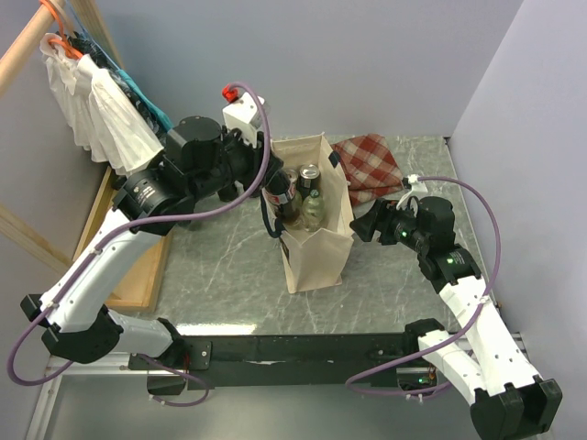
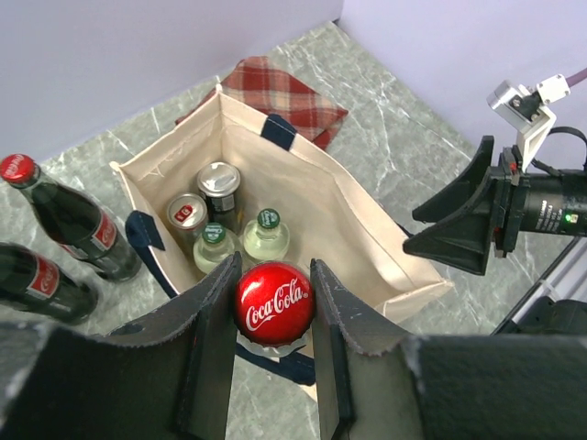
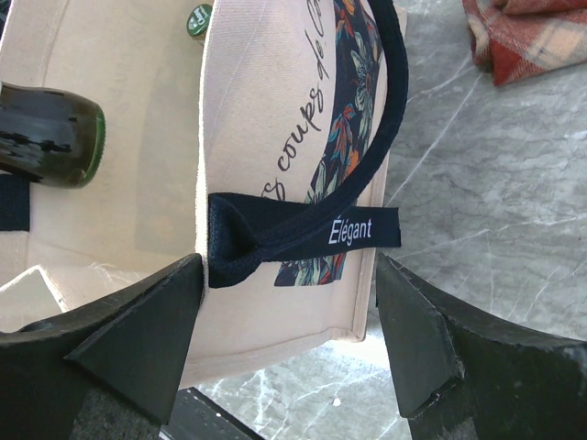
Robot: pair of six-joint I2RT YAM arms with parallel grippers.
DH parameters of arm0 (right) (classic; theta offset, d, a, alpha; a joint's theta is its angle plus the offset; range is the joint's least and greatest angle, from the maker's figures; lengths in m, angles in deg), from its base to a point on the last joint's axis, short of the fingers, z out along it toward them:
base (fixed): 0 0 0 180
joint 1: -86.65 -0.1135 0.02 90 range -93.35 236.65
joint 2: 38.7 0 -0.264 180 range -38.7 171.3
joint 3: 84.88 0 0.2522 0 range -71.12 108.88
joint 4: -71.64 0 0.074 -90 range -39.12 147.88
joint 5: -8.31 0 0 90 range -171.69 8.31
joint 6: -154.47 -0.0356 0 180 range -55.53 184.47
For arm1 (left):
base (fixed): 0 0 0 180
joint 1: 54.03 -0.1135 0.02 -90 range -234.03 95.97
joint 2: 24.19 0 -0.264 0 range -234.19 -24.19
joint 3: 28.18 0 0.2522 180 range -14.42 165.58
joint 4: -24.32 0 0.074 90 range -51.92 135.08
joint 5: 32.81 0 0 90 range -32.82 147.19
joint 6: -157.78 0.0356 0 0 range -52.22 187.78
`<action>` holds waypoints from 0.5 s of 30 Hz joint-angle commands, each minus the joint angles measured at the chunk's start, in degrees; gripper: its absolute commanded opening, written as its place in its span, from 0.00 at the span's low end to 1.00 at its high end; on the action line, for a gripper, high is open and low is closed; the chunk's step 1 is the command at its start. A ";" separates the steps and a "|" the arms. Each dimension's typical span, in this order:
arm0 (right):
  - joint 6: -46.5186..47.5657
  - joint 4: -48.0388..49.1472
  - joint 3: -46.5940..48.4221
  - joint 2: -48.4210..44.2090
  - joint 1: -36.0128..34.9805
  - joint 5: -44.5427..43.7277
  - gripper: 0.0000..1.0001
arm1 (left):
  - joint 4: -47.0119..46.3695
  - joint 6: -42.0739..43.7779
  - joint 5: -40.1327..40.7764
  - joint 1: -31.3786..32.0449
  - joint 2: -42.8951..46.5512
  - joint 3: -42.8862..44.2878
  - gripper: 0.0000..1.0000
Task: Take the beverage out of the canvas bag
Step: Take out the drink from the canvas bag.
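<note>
Left hand (image 2: 275, 268) is clamped on the cola bottle (image 2: 275, 307) at its red cap, over the bag's (image 2: 358, 229) near rim; base hidden. My right hand (image 3: 289, 302) stands wide open astride the bag's printed end. I judge: lift straight, clear the navy handle (image 2: 147, 231), then swing out.

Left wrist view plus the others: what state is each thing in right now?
Cream canvas tote bag: upright, mouth open.
Red-capped cola glass bottle: capped, at the bag's mouth.
Left pincer: shut on that bottle.
Right pincer: open, straddling the bag's printed side.
Two drink cans: upright inside the bag.
Two green-capped bottles: capped, upright inside.
Two more cola bottles: capped, outside the bag.
Red checked cloth: folded, behind the bag.
</note>
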 commanded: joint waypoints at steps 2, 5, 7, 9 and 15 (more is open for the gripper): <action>0.31 0.58 1.32 -0.05 -0.25 -0.09 0.81 | -11.30 1.71 3.80 0.25 3.04 6.12 0.01; 0.23 0.85 1.23 0.12 -0.34 -0.10 0.82 | -12.09 2.59 4.33 0.25 3.47 5.95 0.01; 0.22 0.85 1.23 0.12 -0.25 -0.01 0.81 | -12.27 3.12 4.95 0.25 3.48 6.12 0.01; 0.22 0.85 1.23 0.30 -0.25 -0.01 0.82 | -12.01 3.47 5.74 0.25 3.13 7.00 0.01; 0.31 0.67 1.05 0.12 -0.34 -0.27 0.81 | -12.62 4.88 8.72 0.25 3.39 7.53 0.01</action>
